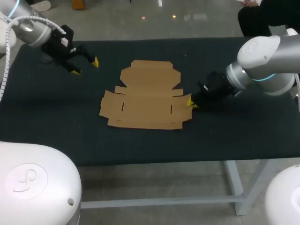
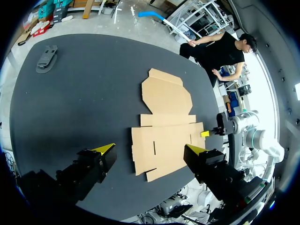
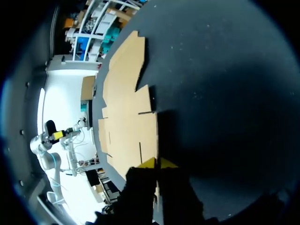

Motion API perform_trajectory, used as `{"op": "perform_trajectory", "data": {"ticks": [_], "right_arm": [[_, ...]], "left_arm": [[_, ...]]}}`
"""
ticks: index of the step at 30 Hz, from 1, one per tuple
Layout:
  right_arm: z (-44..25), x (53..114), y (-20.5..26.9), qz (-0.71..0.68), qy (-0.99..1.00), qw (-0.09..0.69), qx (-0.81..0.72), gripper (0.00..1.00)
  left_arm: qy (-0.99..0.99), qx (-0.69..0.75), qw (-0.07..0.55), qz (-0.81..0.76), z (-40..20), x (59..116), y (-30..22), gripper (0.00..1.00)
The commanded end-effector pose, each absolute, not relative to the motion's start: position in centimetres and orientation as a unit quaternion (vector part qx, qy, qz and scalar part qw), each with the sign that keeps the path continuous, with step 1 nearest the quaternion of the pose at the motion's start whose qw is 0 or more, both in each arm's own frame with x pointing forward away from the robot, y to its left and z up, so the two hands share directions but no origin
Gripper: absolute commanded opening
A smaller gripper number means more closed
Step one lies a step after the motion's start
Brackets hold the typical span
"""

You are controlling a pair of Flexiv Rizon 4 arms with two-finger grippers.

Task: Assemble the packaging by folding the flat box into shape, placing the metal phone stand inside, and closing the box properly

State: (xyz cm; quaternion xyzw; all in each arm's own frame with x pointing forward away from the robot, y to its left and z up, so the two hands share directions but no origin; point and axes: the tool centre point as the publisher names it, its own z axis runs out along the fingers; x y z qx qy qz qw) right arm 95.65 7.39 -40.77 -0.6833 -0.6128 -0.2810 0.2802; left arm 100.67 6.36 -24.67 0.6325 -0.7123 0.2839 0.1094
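- Flat box (image 1: 145, 101) lies unfolded mid-table, wide side running left to right, lid panel pointing away from me.
- Right pincer (image 1: 191, 103) sits at its right flap edge, tips nearly together. It's pinching card.
- Left pincer (image 1: 85, 66) hangs wide, well apart at far left.
- Dark table (image 1: 70, 131), phone stand (image 2: 46, 58) off in a far corner.

big table (image 1: 140, 145) with a dark matte top, fills most of the view, tiny pale specks on it, pale metal legs (image 1: 239, 187) and crossbar (image 1: 159, 202) under the near edge
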Motion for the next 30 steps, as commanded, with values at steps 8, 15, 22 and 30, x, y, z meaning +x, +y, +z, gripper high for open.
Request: {"op": "perform_trajectory", "data": {"ticks": [8,15,22,30], "right_arm": [[-40.5,95.2,6.5,-0.308,-0.634,0.320,-0.633,0.00],[-39.8,94.0,5.7,-0.308,-0.652,0.325,-0.612,0.00],[-40.0,93.0,5.5,-0.301,-0.673,0.326,-0.592,0.00],[-40.3,92.6,5.0,-0.298,-0.676,0.328,-0.589,0.00]], "left_arm": [[-0.712,0.634,0.109,0.281,-24.5,100.6,6.3,1.00],[-0.712,0.634,0.109,0.281,-24.5,100.6,6.3,1.00],[-0.712,0.634,0.109,0.281,-24.5,100.6,6.3,1.00],[-0.712,0.634,0.109,0.281,-24.5,100.6,6.3,1.00]]}}
